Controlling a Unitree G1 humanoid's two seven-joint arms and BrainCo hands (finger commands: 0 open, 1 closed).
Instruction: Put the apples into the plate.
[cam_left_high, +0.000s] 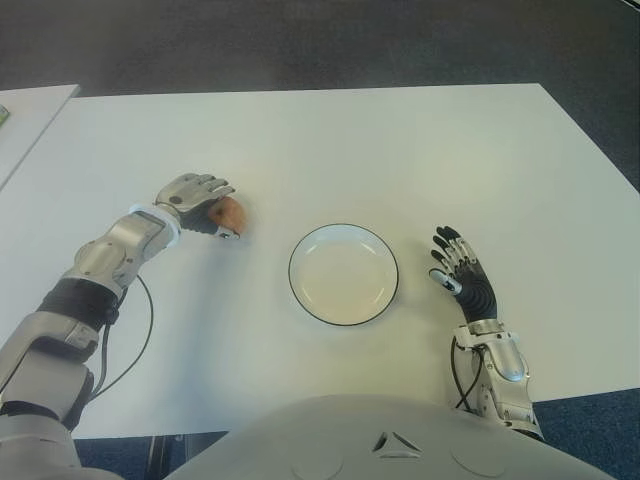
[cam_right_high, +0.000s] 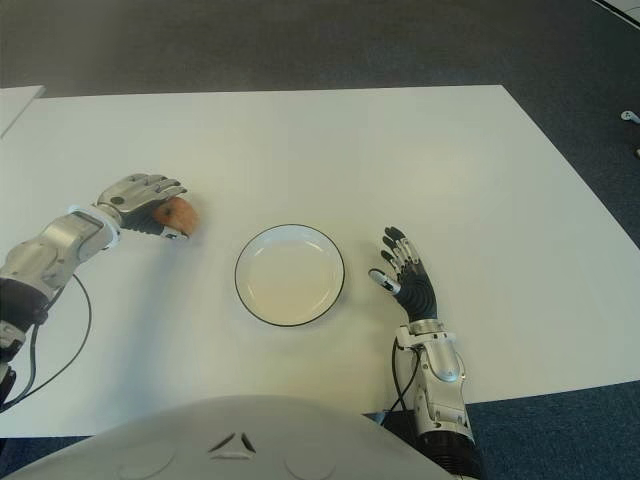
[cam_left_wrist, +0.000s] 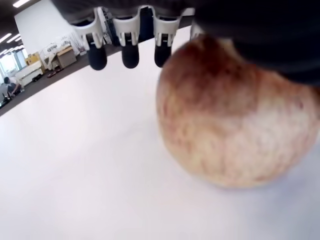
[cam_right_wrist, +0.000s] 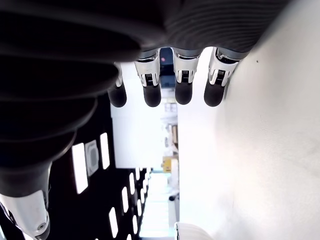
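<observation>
A round, mottled red-and-tan apple (cam_left_wrist: 235, 115) sits on the smooth white bench (cam_left_high: 400, 150), left of the plate (cam_left_high: 343, 274), which is shallow and white with a thin dark rim. The left hand (cam_left_high: 200, 205) cups over the apple, fingers draped but not clamped. Only the wrist view shows its speckled skin touching the bench. The right hand (cam_left_high: 462, 275), fingers spread, shows right of the plate.
</observation>
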